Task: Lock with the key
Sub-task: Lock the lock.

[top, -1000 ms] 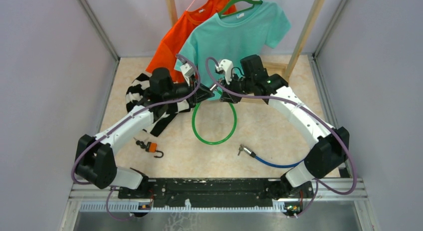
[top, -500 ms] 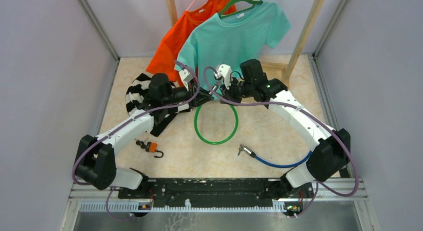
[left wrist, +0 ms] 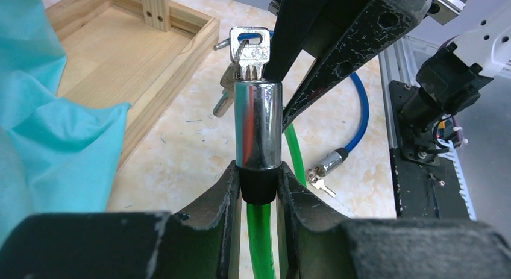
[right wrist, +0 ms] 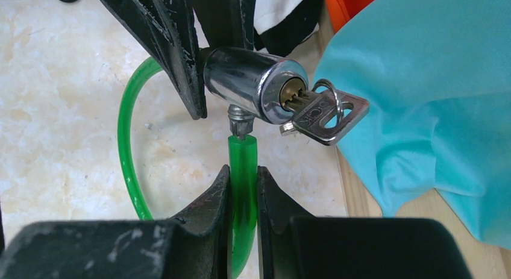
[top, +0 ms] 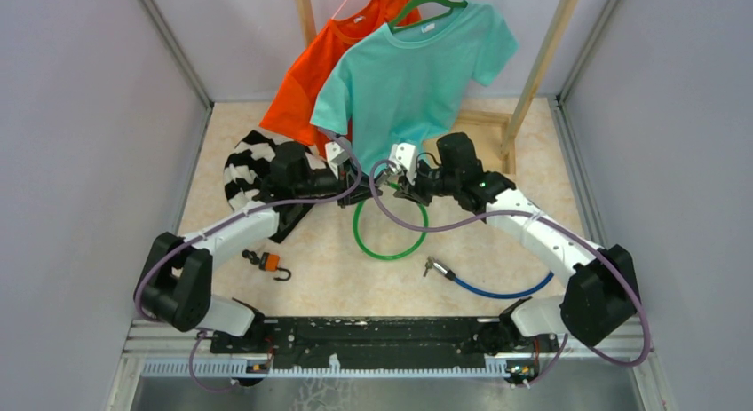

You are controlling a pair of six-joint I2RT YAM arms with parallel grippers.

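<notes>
We see a smooth chrome lock cylinder (right wrist: 253, 86) with a flat silver key (right wrist: 322, 113) seated in its brass keyway. The stamped lettering on the key's head is partly legible. Our left gripper (left wrist: 258, 175) pinches the matte black collar (left wrist: 259, 193) under that cylinder, and our right gripper (right wrist: 243, 182) pinches the glossy green plastic-coated cable (right wrist: 126, 128) just below the cylinder's side.

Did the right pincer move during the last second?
Yes. The right pincer has drawn back, downward in the top view: the wooden frame, which its arm partly covered before, now shows beyond it.
</notes>
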